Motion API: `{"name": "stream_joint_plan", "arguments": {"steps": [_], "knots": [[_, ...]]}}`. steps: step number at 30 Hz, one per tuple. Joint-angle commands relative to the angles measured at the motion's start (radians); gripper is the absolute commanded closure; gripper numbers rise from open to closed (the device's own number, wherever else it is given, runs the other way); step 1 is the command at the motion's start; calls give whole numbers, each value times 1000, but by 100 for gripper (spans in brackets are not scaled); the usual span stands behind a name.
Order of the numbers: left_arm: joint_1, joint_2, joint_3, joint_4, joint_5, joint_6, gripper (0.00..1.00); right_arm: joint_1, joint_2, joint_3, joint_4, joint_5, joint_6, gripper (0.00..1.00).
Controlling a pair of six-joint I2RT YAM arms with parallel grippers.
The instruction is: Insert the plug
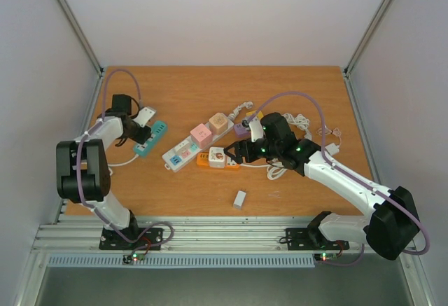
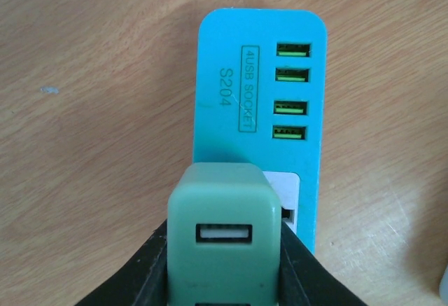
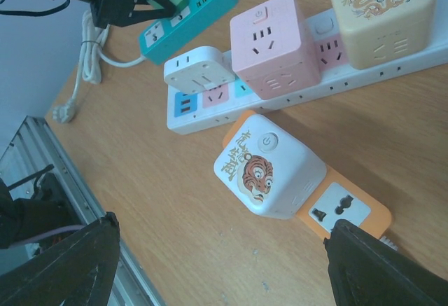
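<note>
The left gripper was clamped on the green plug, a black finger against each side. The plug stood over the white socket panel of the teal strip, just beside its four USB ports; whether its pins were seated could not be told. The right gripper hung with jaws apart above the tiger adapter, holding nothing.

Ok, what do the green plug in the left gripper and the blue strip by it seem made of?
Green plug: probably matte moulded plastic, judging by its even colour and rounded edges. Blue strip: likely plastic too, smoother, with a faint sheen and printed lettering.
</note>
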Motion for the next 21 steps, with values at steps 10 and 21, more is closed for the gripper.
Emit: {"name": "stream_joint_plan", "arguments": {"steps": [10, 21], "knots": [[-16, 16, 79, -107, 87, -133, 52, -4, -26, 4, -25, 68, 10, 19], [-14, -188, 107, -30, -32, -251, 5, -4, -46, 11, -78, 181, 48, 16]]}}
